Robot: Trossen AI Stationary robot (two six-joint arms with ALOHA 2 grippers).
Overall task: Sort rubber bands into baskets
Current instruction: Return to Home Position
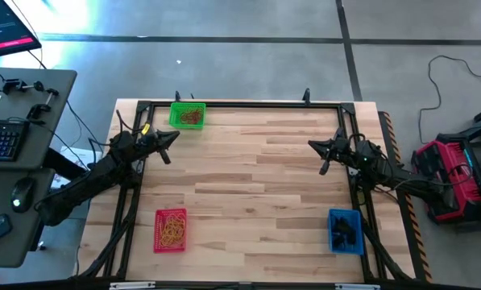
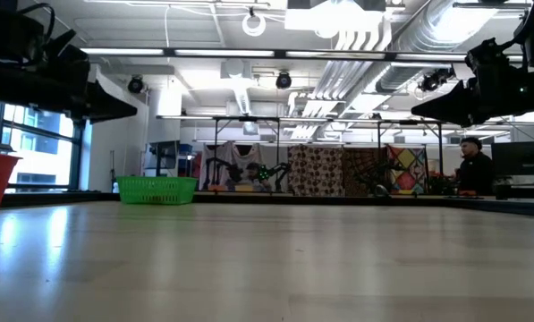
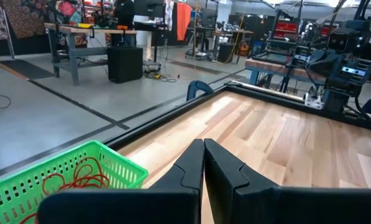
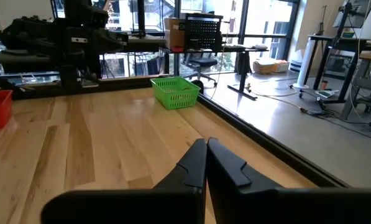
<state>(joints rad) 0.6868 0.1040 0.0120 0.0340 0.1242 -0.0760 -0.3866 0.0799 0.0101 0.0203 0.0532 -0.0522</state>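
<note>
Three baskets stand on the wooden table. The green basket (image 1: 187, 115) at the far left holds red rubber bands (image 3: 79, 177). The red basket (image 1: 171, 229) at the near left holds yellowish bands (image 1: 172, 231). The blue basket (image 1: 345, 229) at the near right holds black bands (image 1: 345, 229). My left gripper (image 1: 176, 135) hovers shut at the left side, just near of the green basket (image 3: 67, 177), pointing level. My right gripper (image 1: 310, 145) hovers shut at the right side, also level. Neither holds anything; both sets of fingertips (image 3: 204, 152) (image 4: 207, 149) are closed together.
A black frame (image 1: 240, 104) runs around the table's edges. The bare wooden tabletop (image 1: 248, 177) lies between the two arms. A desk with a keyboard (image 1: 2, 138) stands off the table's left side. A person (image 2: 472, 165) sits in the room beyond the table.
</note>
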